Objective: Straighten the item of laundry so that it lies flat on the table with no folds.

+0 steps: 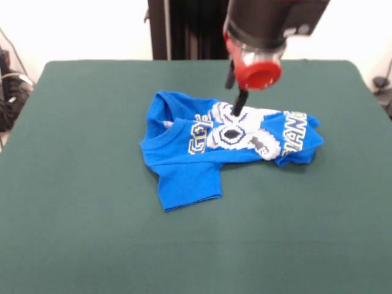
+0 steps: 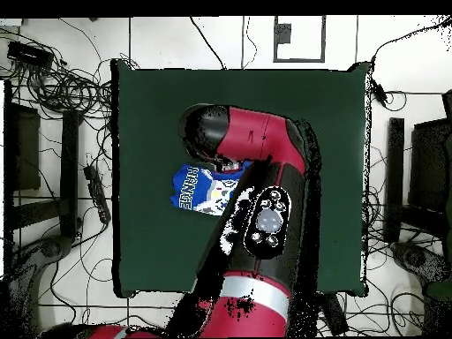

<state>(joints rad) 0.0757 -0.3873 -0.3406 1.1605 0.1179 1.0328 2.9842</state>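
- Nearest the front camera is bare green felt of the table [image 1: 92, 245]; the first object beyond it is a loose sleeve of the blue T-shirt [image 1: 184, 165], hanging toward 6 o'clock from the rest of the cloth.
- Above the shirt, the gripper [image 1: 237, 110] comes down as a thin dark stem from the red cap of the arm [image 1: 260, 37], its tip at the upper edge of the white pixel print. Whether its fingers are apart, together or pinching cloth cannot be told; the tip is too small and dark in the front view and hidden under the arm in the overhead view.
- From that tip outward, front view: the print lies directly at 6 o'clock; the neckline and a folded-over shoulder lie toward 9 o'clock; the lettering runs off toward 3 o'clock, where the hem end is bunched and turned.
- The shirt lies crumpled, not flat, with letters broken by folds. It sits a little beyond the middle of the tabletop, with wide green margins on every side.
- Overhead view: only the lettered end of the shirt [image 2: 199, 190] shows, sticking out at 9 o'clock from under the red-and-black arm [image 2: 256, 141], which covers the rest.
- Around the table [image 2: 335, 106] the floor carries tangled cables [image 2: 66, 88], thickest toward 10 o'clock.
- No containers show in either view.
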